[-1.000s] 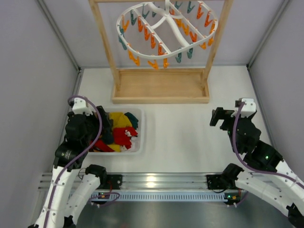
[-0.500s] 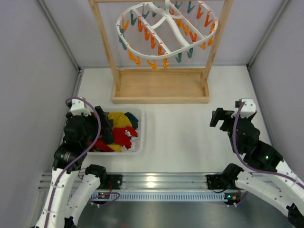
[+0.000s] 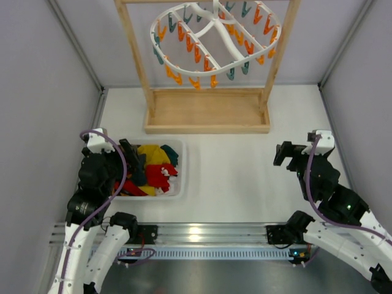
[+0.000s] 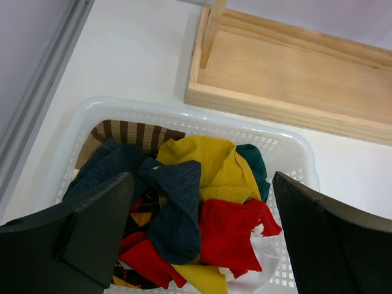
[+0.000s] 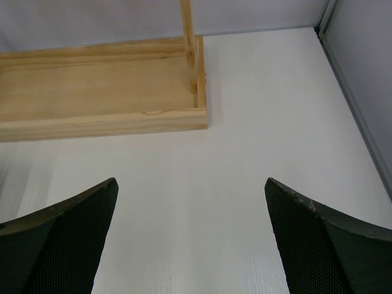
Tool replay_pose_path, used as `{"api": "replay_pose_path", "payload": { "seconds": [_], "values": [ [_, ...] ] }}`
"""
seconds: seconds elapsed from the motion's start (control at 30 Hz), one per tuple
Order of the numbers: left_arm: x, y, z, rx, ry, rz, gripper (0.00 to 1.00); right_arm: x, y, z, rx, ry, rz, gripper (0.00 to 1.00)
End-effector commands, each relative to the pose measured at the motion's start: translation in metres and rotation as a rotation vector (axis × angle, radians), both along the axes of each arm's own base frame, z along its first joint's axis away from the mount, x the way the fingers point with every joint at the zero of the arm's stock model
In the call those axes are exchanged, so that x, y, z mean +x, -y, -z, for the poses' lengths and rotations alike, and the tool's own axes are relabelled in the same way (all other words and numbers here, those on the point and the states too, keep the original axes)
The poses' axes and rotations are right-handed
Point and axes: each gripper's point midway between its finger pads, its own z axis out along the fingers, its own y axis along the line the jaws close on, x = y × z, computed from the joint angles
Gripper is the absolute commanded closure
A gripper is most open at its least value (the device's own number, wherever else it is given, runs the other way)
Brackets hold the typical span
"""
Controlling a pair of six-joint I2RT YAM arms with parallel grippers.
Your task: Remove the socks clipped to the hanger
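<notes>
Hanger (image 3: pixel 215 29), up in stand (image 4: pixel 288 79): white plastic, smooth, slight gloss; pegs (image 3: pixel 182 30) coloured plastic. Stand: pale bare wood, visible grain, matt. Basket (image 4: pixel 184 116) nr stand: white perforated plastic, holds socks (image 4: pixel 211 162), soft matt cloth. Counter (image 5: pixel 245 153): white, smooth, matt. Right gripper (image 5: pixel 190 184): fingers (image 5: pixel 324 245) black, matt, fine-dotted.

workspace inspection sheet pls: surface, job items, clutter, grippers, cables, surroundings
surface: white table, no spills seen
job's things: hanger hangs in the wooden stand, no socks clipped to it; navy sock, yellow sock and red sock heaped in the white basket
clutter: striped brown cloth and teal cloth in the same basket
grippers: left gripper open above the basket, empty; right gripper open above the table, empty
cables: purple cable on left arm, another on right arm
surroundings: grey walls, metal rail at near edge
</notes>
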Motion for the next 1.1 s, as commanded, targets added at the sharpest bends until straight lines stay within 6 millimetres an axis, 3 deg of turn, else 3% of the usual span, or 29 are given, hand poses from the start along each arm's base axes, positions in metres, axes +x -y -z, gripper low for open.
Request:
{"api": "replay_pose_path", "payload": {
  "seconds": [0.0, 0.7, 1.07],
  "values": [
    [0.003, -0.001, -0.022, -0.005, 0.084, 0.0, 0.01, -0.0044, 0.0093, -0.0015, -0.015, -0.004, 0.019, 0.01],
    [0.0017, -0.002, -0.0189, -0.008, 0.086, -0.007, 0.02, -0.0085, 0.0114, -0.0079, -0.005, 0.011, 0.006, 0.01],
    [0.0014, -0.0036, -0.0192, -0.009, 0.094, -0.013, 0.02, -0.0049, 0.0102, 0.0005, -0.026, -0.009, 0.019, 0.0]
  ]
}}
